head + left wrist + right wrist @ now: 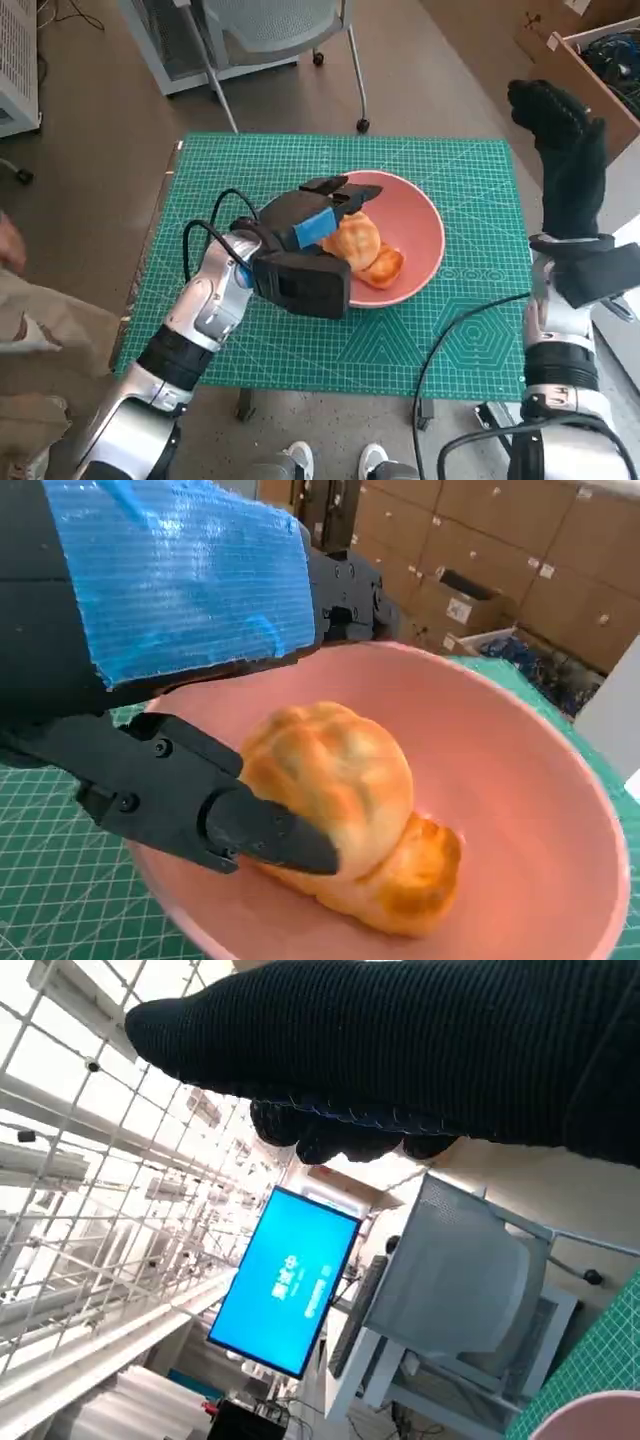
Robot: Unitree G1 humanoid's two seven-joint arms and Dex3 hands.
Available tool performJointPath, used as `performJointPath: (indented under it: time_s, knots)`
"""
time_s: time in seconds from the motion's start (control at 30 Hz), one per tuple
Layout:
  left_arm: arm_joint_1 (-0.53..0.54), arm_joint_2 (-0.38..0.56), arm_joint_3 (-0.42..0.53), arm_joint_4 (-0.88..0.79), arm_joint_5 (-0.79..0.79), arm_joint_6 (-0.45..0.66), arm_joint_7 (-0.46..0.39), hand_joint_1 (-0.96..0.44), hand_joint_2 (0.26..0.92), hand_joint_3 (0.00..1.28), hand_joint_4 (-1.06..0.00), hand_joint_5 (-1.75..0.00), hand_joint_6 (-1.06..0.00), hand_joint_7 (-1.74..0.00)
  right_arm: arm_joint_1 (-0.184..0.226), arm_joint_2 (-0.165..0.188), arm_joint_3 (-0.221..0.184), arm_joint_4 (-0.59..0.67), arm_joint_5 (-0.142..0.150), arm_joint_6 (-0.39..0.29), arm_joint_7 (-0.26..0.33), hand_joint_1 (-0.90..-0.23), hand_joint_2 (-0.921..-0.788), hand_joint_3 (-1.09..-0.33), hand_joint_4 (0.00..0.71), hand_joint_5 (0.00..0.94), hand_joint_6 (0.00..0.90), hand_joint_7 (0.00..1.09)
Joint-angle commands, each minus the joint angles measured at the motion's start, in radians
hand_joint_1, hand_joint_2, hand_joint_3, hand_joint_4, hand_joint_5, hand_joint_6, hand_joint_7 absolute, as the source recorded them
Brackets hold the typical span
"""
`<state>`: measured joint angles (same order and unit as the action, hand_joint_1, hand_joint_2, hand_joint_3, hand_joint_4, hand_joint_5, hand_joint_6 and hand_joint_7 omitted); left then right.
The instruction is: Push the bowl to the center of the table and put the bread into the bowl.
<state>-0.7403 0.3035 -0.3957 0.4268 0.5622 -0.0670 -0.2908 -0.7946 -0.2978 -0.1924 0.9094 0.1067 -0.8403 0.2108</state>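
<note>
No readable writing from here: the blue screen (283, 1282) in the right wrist view carries pale characters too small for me to make out, and boxes in the left wrist view have labels I can't read. Head view: pink bowl (420, 225) sits about mid-bench on the green mat (300, 345), bread (362, 248) inside it. My left hand (310, 225) reaches over the bowl's near-left rim, fingers nearly level above the bread. Left wrist view adds what the head view hides: a black fingertip (290, 842) above the bread, the loaf resting on the bowl (520, 810) floor; it isn't pinched, but whether it is touched, I cannot tell. Right hand (560, 135) is raised upright off the bench's right edge, holding nothing; its wrist view shows the glove (420, 1050) with fingers curled in, a grey chair (470, 1285), and a sliver of bowl rim (590, 1425).
</note>
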Motion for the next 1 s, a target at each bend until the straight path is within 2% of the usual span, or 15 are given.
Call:
performJointPath:
  time_s: [0.03,0.2,0.63,0.83,1.0]
  knots:
    - [-0.001,-0.007,0.06,0.038,-0.091,-0.079,0.02,-0.89,0.921,0.28,0.0,0.0,0.0,-0.03,0.015,0.01,0.005,0.008,-0.004,0.013,0.004,-0.664,-0.921,-0.893,0.204,0.0,0.128,0.29]
    - [0.003,-0.011,0.125,0.062,-0.202,-0.14,0.0,-0.89,0.921,0.36,0.0,0.0,-0.01,-0.03,0.011,0.013,0.006,0.009,0.005,0.014,0.015,-0.662,-0.921,-0.893,0.204,0.0,0.126,0.3]
    - [0.009,-0.077,0.415,0.084,-0.671,-0.308,-0.092,-0.81,0.921,0.49,0.0,0.0,-0.09,-0.07,0.023,0.042,0.014,-0.087,0.027,0.051,0.035,-0.68,-0.921,-0.848,0.213,0.004,0.139,0.34]
    - [0.033,-0.121,0.499,0.011,-0.836,-0.274,-0.123,-0.77,0.921,0.5,0.0,0.0,-0.09,-0.07,0.026,0.054,0.016,-0.134,0.035,0.072,0.045,-0.7,-0.921,-0.824,0.218,0.005,0.141,0.35]
    - [0.053,-0.128,0.523,-0.061,-0.872,-0.231,-0.102,-0.75,0.921,0.49,0.0,0.0,-0.1,-0.08,0.031,0.063,0.023,-0.174,0.035,0.086,0.045,-0.708,-0.921,-0.809,0.224,0.006,0.146,0.36]
